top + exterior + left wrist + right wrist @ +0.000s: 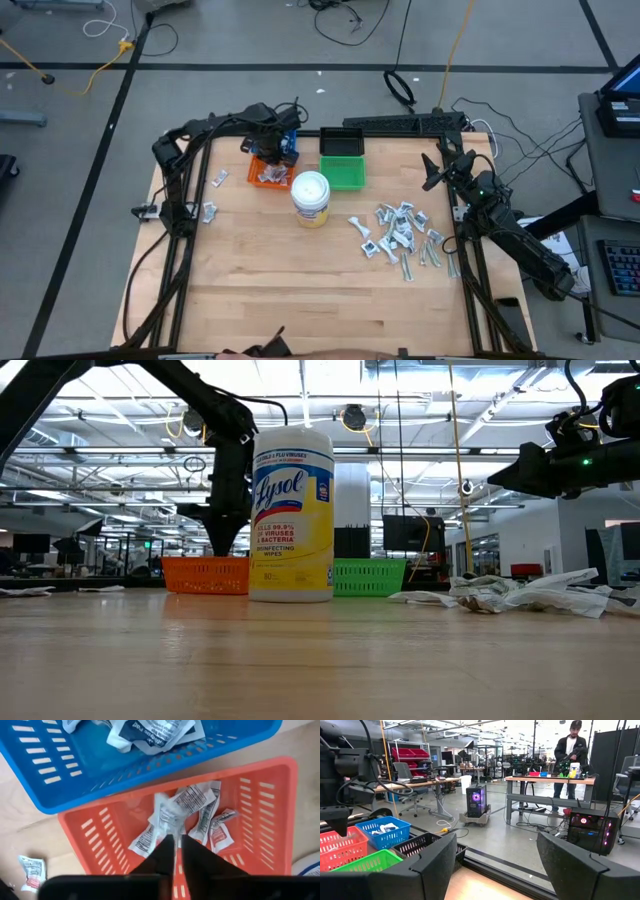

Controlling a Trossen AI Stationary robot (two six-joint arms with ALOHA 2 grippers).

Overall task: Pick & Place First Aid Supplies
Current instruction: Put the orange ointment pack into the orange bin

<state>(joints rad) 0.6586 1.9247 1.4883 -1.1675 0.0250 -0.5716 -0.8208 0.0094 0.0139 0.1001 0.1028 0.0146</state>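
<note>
My left gripper (177, 846) points straight down over the orange bin (260, 810), its fingers only a narrow slit apart. A blurred white packet (166, 816) shows just below its fingertips, above several packets (202, 802) lying on the bin's floor. The blue bin (75, 765) beside it also holds packets (150, 732). A pile of first aid supplies (400, 235) lies on the table's right half. My right gripper (495, 865) hovers open and level at the table's far right edge (435, 170), holding nothing. My left gripper has the blurred packet's upper end (169, 831) right at its fingertips, over the orange bin. I cannot tell whether the fingers touch it.
A white-lidded Lysol jar (311, 197) stands mid-table, with a green bin (343, 172) and a black bin (342, 142) behind it. Two loose packets (218, 178) (208, 211) lie near the left edge. A person (572, 755) stands far off in the room.
</note>
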